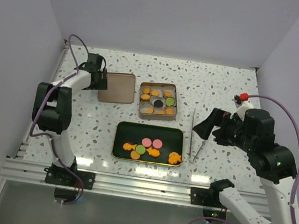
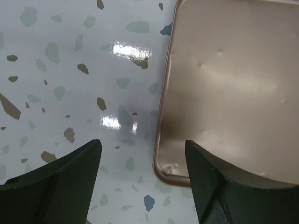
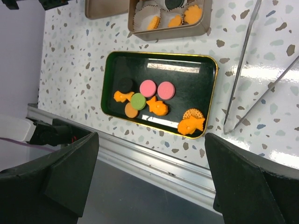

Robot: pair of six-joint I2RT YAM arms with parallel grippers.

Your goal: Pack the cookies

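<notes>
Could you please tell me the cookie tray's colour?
The tray is black, gold-rimmed; best in the right wrist view.

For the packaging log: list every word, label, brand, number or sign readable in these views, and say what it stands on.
No text can be read in any view.
On the gold lid: bare metal, only small dents.
On the black tray and open tin: no print showing.
On the cookies: any embossing is too small to read.
On the tongs: no marking visible.

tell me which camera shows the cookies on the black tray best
Right wrist: the cookies on the black tray appear large, shapes and colours distinct. Top external shows them small; left wrist shows none.
</notes>
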